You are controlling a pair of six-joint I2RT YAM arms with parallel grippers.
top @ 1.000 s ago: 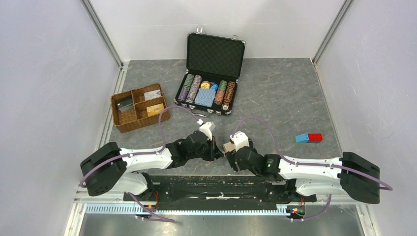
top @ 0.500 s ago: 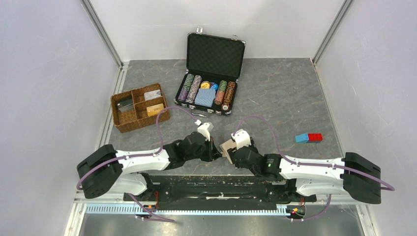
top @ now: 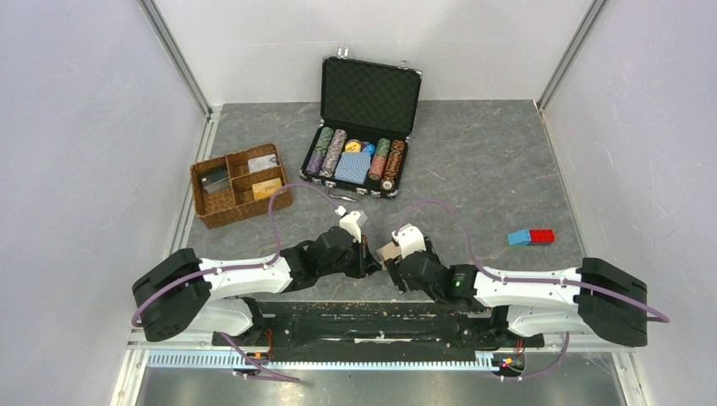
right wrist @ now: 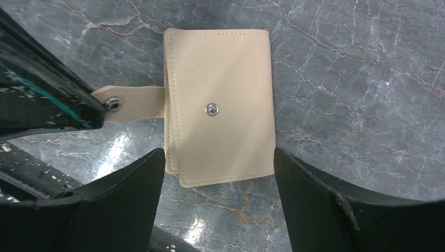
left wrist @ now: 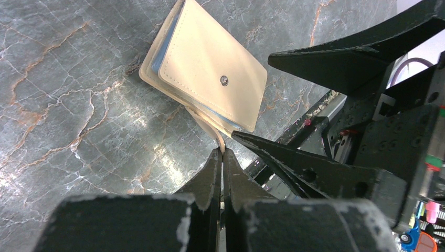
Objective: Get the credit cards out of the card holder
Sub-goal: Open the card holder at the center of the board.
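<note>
The tan card holder is held folded shut above the grey table between my two grippers, and no card shows sticking out of it. It is seen clearly in the left wrist view and the right wrist view. My left gripper is shut on its strap tab, which is pulled out sideways from the holder. My right gripper is open, with its jaws on either side of the holder's near end, not touching it. Two credit cards lie in the wicker tray.
The brown wicker divided tray stands at the left back. An open black case holding poker chips and a blue card deck stands at the back centre. A blue and red block lies to the right.
</note>
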